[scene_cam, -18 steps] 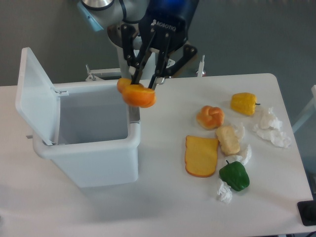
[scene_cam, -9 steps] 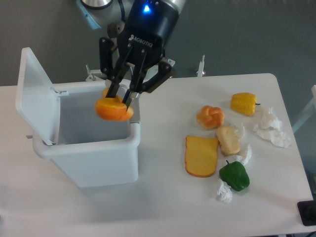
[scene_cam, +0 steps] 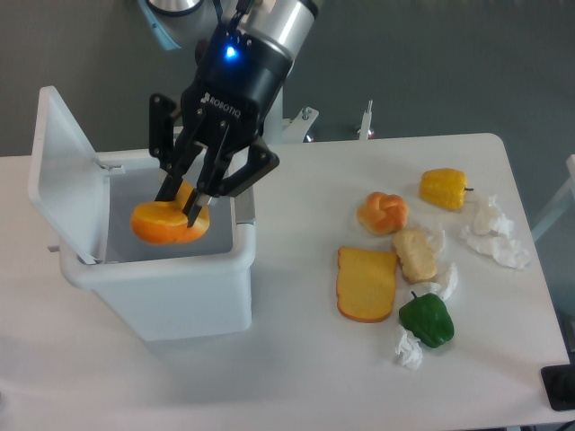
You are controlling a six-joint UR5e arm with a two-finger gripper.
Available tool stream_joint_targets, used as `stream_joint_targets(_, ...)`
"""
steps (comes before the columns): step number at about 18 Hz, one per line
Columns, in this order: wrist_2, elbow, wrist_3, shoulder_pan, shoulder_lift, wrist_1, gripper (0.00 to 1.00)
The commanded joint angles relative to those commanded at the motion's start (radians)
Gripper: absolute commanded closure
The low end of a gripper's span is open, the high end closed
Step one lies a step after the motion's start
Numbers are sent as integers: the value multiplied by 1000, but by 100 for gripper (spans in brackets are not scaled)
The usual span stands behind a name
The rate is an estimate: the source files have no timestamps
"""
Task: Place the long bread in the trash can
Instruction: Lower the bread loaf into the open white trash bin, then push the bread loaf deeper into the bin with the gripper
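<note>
- You could see only the near end of the long bread (scene_cam: 166, 224); its far part was hidden behind the fingers (scene_cam: 171, 184) and foreshortened.
- The arm's upper links were cut off by the top edge.
- The gripper (scene_cam: 181, 206) was clamped on the long bread, fingers nearly together around it.
- You had the loaf hanging over the open mouth of the trash can (scene_cam: 162, 278), lid (scene_cam: 58, 171) standing up at left.
- The arm slanted down from upper right, wrist tilted left toward the bin.
</note>
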Motion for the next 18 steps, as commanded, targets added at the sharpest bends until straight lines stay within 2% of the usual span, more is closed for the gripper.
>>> stream_joint_targets(7,-2,-38,75,-23,5,2,66)
stream_joint_targets(18,-37,-54,77,-31,14,2,66)
